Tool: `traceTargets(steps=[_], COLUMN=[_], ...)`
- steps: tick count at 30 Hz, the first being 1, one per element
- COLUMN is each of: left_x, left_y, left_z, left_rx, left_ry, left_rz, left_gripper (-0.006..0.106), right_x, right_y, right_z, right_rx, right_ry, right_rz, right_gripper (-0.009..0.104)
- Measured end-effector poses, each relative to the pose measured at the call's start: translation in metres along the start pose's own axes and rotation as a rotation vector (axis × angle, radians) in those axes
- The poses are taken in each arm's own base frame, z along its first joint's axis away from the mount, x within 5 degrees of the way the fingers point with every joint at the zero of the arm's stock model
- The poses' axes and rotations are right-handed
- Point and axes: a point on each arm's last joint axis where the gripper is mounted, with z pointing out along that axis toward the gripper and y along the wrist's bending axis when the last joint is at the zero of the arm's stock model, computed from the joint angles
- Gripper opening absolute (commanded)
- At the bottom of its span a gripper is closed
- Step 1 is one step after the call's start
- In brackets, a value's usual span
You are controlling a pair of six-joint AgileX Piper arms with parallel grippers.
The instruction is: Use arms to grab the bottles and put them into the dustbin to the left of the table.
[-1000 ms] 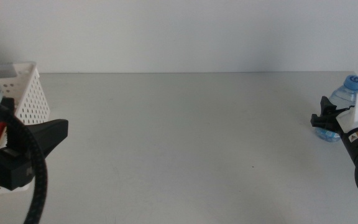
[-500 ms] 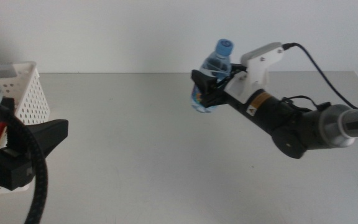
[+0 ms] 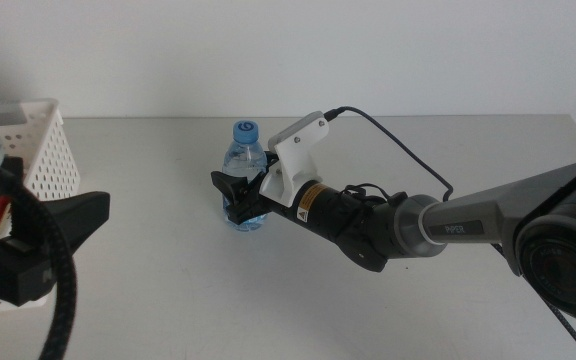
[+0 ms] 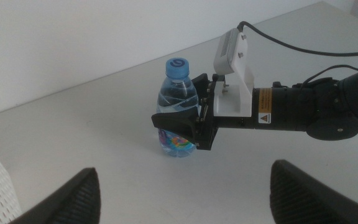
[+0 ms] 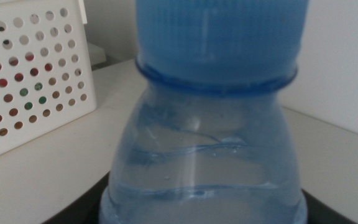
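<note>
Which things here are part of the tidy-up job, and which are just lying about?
Part of the job:
- water bottle, upright and clamped in the right gripper
- white dustbin at the table's left end
- left gripper, jaws open, waiting beside the dustbin

Just lying about:
- nothing else shows on the table
</note>
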Motion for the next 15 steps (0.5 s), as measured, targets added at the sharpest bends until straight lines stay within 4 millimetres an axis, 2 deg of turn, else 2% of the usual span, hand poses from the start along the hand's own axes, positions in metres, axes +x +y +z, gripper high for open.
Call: traceTargets(steps=[4, 7, 12, 15], left_x=[0.0000, 0.0000, 0.0000, 0.0000], left_y=[0.0000, 0.0000, 0.0000, 0.0000], left_z=[0.0000, 0.0000, 0.0000, 0.0000], left_rx=[0.000, 0.000, 0.000, 0.000], left_ry=[0.000, 0.000, 0.000, 0.000], left_rz=[0.000, 0.000, 0.000, 0.000], left_gripper=[0.094, 0.094, 0.094, 0.094], right_x=[0.0002, 0.0006, 0.0006, -0.0012], right_y=[0.0037, 0.0068, 0.0069, 0.0073], right_z=[0.0018, 0.0031, 0.0037, 0.0034], right_rx=[0.004, 0.004, 0.009, 0.016], right_ry=[0.012, 0.024, 0.041, 0.067], right_rz=[-0.017, -0.033, -0.039, -0.041], right_gripper=[0.010, 0.024, 0.060, 0.075])
